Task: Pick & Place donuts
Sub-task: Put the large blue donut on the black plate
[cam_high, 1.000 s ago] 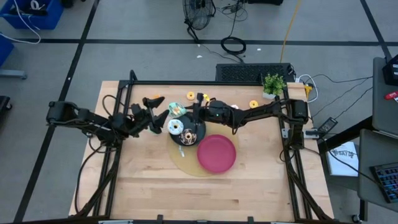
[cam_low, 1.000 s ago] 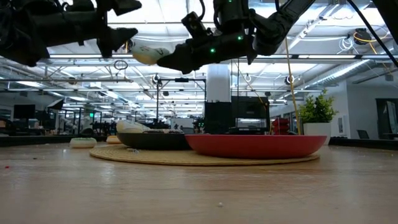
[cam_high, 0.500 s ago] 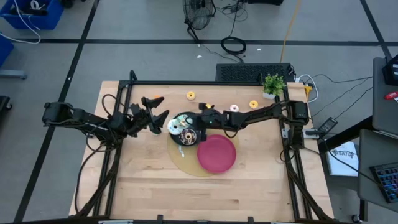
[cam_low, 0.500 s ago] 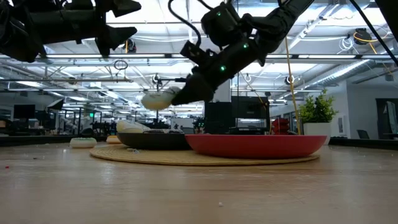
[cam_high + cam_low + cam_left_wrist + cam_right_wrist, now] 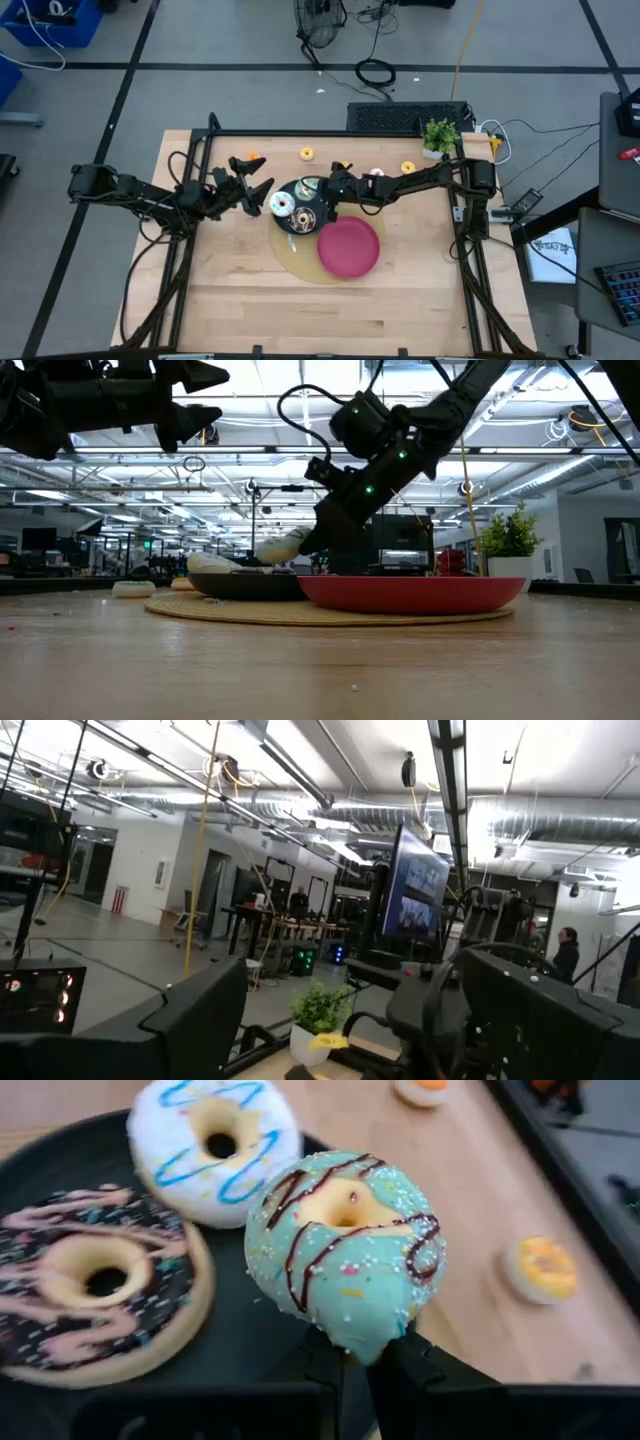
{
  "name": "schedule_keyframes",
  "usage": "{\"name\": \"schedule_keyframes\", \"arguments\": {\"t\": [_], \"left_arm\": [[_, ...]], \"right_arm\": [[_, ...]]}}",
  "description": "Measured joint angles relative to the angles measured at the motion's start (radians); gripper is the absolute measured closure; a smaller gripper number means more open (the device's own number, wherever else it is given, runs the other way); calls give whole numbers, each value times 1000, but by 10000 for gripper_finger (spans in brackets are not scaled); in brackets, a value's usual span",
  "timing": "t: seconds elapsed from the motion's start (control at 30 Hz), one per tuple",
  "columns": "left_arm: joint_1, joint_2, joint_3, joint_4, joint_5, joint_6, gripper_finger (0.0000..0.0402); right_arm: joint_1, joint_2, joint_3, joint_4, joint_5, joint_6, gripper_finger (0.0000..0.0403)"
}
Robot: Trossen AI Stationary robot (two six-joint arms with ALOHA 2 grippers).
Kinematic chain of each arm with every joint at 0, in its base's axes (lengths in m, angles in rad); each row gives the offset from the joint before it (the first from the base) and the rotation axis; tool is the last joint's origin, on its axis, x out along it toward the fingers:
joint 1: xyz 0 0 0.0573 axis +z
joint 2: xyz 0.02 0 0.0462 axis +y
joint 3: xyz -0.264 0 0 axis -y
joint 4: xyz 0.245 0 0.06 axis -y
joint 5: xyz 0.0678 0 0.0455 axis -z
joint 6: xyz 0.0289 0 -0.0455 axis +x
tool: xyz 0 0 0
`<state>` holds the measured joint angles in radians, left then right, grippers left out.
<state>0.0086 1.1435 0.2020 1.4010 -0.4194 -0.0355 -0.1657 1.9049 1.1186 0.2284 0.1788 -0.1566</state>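
Right wrist view: teal donut (image 5: 345,1245) above black plate (image 5: 235,1330), two donuts (image 5: 215,1145) there.

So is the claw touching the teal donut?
Touching. The right wrist view shows the right claw pinching the teal donut by its lower edge.

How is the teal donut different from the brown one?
The teal donut has thin dark drizzle and is pinched at its edge by the right gripper, held tilted above the black plate. The brown donut has pink drizzle and lies flat on the plate. Both have sprinkles.
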Motion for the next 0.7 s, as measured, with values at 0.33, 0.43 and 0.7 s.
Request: {"name": "schedule_keyframes", "arguments": {"t": [0.33,0.43,0.7], "left_arm": [[0,0,0,0,0,-2,45],[0,0,0,0,0,-7,45],[0,0,0,0,1,-20,43]], "right_arm": [[-3,0,-99,160,-79,14,374],[-3,0,-100,158,-79,14,359],[1,0,-100,148,-156,14,281]]}}
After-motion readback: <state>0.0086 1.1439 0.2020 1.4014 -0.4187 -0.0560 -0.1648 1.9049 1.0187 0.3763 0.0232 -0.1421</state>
